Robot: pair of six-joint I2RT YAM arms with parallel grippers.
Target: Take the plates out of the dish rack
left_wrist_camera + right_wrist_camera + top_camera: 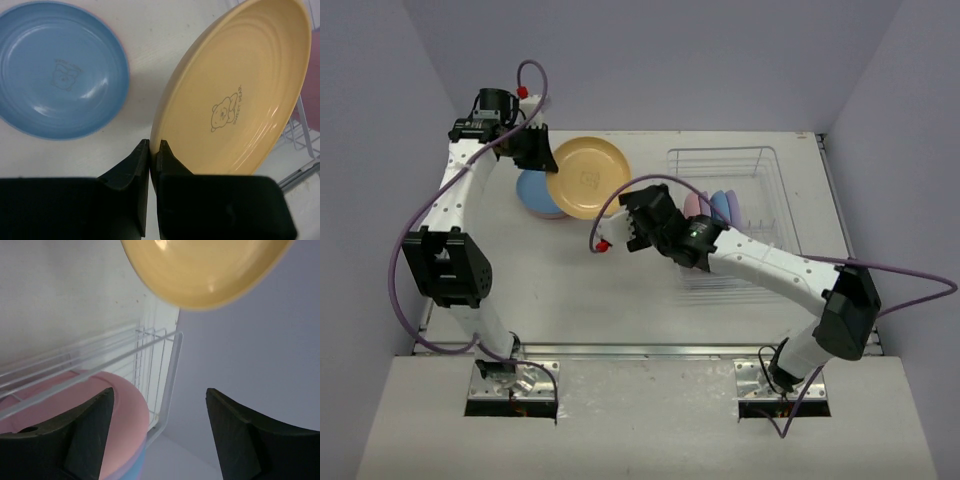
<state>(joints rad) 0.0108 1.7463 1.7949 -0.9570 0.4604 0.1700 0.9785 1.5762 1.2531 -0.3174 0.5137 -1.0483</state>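
The left hand was clamped on the rim of a cream-yellow plate, with its two black fingers pressed together on the edge. The plate was held tilted above the table, with its hollow side turned toward the wrist camera. A small bear drawing with some words beside it was printed in the middle. From the top view, this plate hung at the far left part of the table, and its left edge covered a part of a blue plate. The blue plate lay flat on the table, face up, with a faint drawing in its centre. A thin pink edge showed along its rim, but I could not tell what was under it.

The right hand was held with its fingers wide apart and nothing between them. It hovered near the middle of the table, just beside the left side of the dish rack. The wire rack stood at the far right of the table. Inside it a pink plate stood on its edge between the dividers, and a light blue plate stood just beside it.
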